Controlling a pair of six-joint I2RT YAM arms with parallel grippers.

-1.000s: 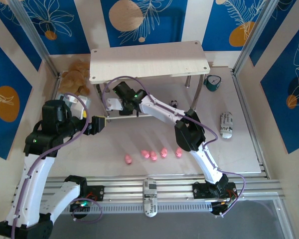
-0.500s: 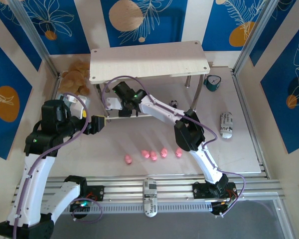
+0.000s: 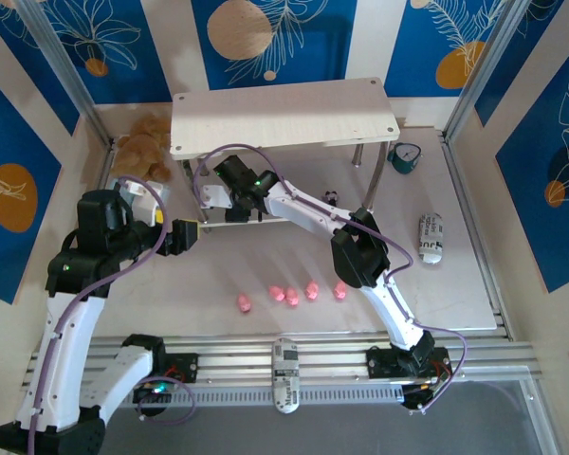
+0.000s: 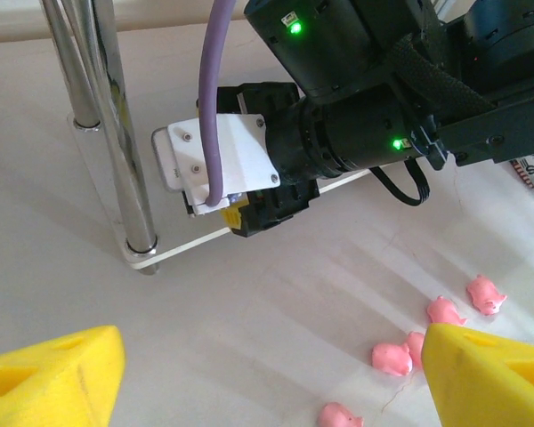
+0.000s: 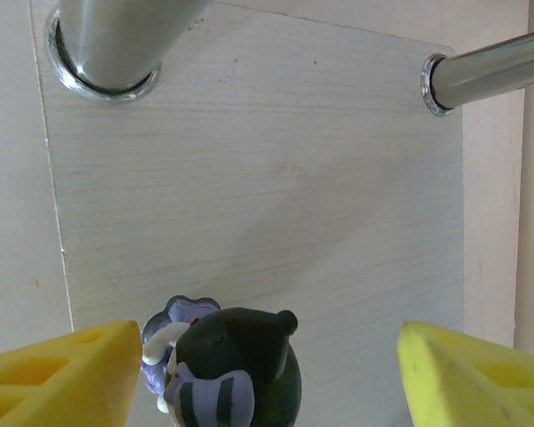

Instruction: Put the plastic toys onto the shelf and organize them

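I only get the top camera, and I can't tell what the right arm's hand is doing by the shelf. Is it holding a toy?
Observer: No. The right wrist view shows the right gripper with its jaws wide apart and a dark figurine between them, not squeezed.
Operator: What's the toy sitting on?
Observer: It stands on the lower shelf board, in front of two silver legs.
Operator: Does the left hand have anything?
Observer: Nothing. In the left wrist view the left gripper has its jaws open and grips no toy.
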